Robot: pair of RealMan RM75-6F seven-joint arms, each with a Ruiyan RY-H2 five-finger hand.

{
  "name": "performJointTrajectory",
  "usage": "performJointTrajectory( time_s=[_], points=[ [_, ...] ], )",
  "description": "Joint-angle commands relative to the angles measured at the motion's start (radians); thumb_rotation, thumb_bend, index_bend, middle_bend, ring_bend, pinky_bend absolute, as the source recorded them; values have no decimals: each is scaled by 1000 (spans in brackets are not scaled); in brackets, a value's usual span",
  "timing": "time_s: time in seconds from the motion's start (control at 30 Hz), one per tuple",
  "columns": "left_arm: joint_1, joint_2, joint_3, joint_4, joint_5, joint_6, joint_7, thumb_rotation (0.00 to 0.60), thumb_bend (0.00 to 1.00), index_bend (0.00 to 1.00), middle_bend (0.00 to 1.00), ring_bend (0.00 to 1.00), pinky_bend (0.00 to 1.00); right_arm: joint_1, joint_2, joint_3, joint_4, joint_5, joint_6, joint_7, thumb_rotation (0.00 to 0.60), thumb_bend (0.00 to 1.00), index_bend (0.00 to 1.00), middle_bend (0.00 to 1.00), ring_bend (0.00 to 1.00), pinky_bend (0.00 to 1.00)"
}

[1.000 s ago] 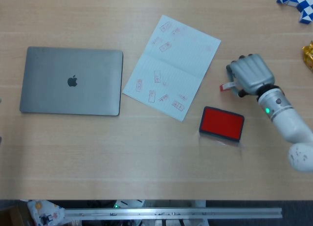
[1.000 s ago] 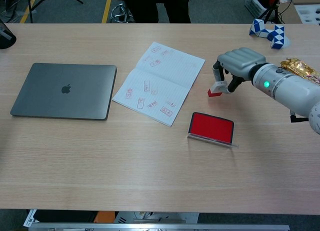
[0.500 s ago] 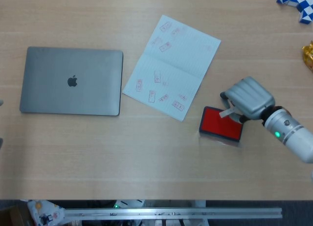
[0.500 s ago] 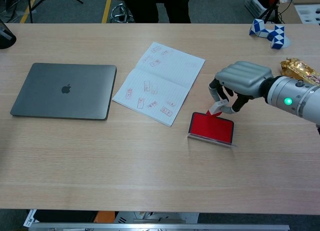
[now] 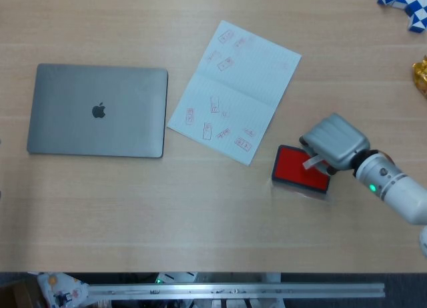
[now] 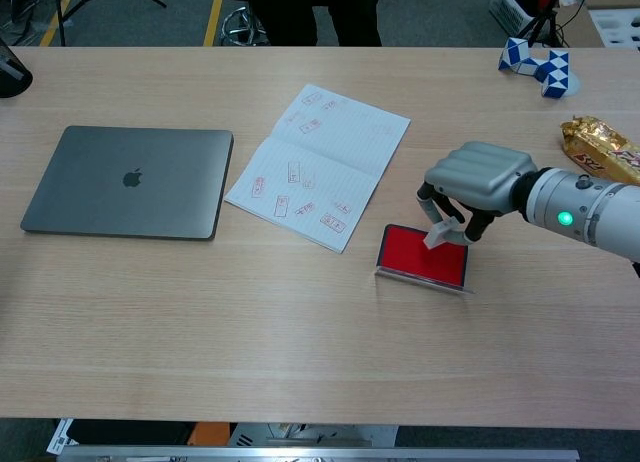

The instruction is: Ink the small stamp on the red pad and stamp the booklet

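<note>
Stamp (image 6: 438, 235), pinched in the right hand (image 6: 475, 179), presses on the red pad (image 6: 422, 256) toward the wooden tabletop's (image 6: 300, 332) right edge; open booklet (image 6: 320, 164) and laptop (image 6: 126, 181) lie further left.

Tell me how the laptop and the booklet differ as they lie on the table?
The laptop is closed, plain grey metal with a logo on its lid; the booklet lies open, pale lined paper dotted with red stamp marks. The laptop sits square to the table edge, while the booklet is turned at an angle. The laptop is at the far left, the booklet nearer the middle. Both lie flat, untouched by any hand.
</note>
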Motion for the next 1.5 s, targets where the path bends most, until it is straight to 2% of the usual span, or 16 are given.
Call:
performJointTrajectory(
  time_s=[0.03, 0.5, 1.13, 1.33, 1.5],
  points=[
    [0, 0, 1, 2, -4, -4, -1, 600, 203, 207, 212, 245, 149, 9, -21, -9, 18, 19, -2, -19, 600, 517, 837, 688, 608, 549],
    [2, -2, 1, 9, -9, -8, -6, 600, 203, 207, 203, 245, 149, 34, -71, -43, 43, 69, 28, -108, 600, 524, 857, 703, 619, 549],
    [8, -2, 2, 18, -5, -2, -20, 600, 203, 203, 193, 245, 149, 34, -81, -65, 40, 76, 54, -119, 600, 524, 868, 709, 626, 549],
    [10, 6, 1, 15, -2, 4, -30, 600, 203, 201, 191, 245, 149, 27, -28, -26, -8, 68, 75, -50, 600, 525, 868, 709, 626, 549],
    [10, 16, 3, 6, 8, 6, -41, 600, 203, 201, 191, 245, 149, 38, 48, 42, -47, 97, 71, 32, 600, 525, 868, 709, 626, 549]
  ],
)
